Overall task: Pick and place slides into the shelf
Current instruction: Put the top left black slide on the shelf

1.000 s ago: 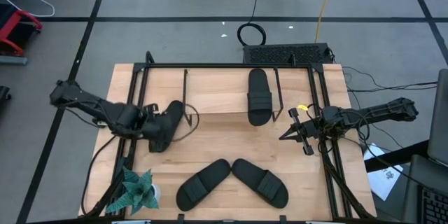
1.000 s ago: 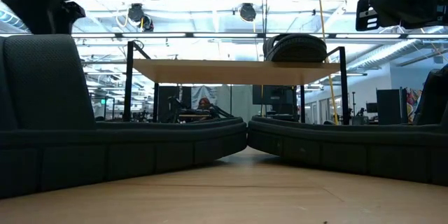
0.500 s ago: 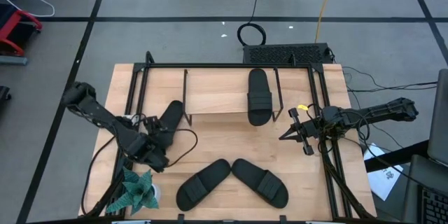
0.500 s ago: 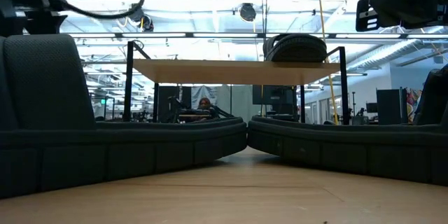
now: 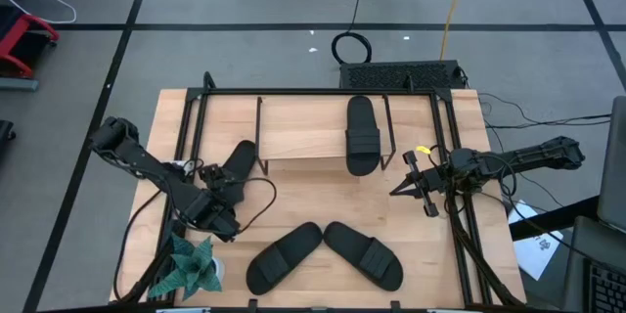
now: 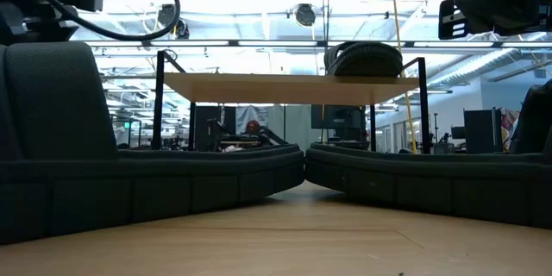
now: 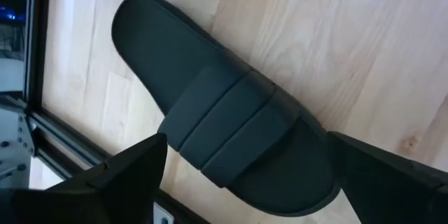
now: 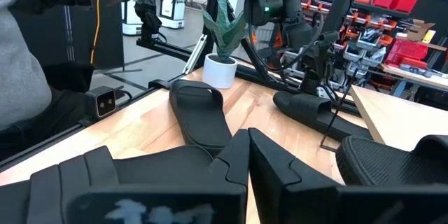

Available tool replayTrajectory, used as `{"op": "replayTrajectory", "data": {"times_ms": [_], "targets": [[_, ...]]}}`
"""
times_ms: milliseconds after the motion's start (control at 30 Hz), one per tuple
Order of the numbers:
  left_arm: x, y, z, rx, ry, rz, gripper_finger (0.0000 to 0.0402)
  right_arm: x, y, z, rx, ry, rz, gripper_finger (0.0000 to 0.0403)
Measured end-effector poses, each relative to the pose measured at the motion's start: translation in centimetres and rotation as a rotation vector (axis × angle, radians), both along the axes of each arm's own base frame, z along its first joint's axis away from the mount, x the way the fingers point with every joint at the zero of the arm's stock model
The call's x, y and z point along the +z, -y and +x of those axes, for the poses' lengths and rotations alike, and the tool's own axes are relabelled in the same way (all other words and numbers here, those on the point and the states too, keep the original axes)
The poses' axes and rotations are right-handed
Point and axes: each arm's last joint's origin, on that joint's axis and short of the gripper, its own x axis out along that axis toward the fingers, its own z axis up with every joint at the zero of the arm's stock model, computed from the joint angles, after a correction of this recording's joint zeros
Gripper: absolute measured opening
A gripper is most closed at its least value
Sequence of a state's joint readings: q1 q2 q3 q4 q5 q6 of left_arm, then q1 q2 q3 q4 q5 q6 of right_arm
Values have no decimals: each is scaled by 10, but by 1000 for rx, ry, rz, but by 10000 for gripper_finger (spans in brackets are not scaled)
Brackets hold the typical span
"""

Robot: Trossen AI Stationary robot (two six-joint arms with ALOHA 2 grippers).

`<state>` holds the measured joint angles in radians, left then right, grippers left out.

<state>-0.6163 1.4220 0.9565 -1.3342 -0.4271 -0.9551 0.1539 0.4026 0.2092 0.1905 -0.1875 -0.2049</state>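
Slide (image 5: 238,161) lies flat on tabletop (image 5: 323,196), long axis diagonal, beside shelf (image 5: 308,127) edge. Left tool (image 5: 217,217) low, fingers wide, empty. Right tool (image 5: 406,188) hovers, fingers closed.

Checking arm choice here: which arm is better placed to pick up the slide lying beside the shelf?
Left. The left gripper hangs open right by that slide; the right gripper waits across the table, past the shelf.

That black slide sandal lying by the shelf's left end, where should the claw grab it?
Probably across its wide ribbed strap, coming from above: the matte black slide sandal lies flat, sole down, and the open left gripper already straddles it. The right gripper waits aside.
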Motion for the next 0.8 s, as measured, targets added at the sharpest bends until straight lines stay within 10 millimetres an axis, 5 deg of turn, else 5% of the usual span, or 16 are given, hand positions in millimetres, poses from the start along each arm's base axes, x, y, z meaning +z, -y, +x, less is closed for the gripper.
{"op": "replayTrajectory", "data": {"times_ms": [400,800], "targets": [[0,7,-5,-68,-8,12,383,0,0,0,0,-1,1,0],[-25,2,-19,-120,-74,63,383,0,0,0,0,-1,2,0]]}}
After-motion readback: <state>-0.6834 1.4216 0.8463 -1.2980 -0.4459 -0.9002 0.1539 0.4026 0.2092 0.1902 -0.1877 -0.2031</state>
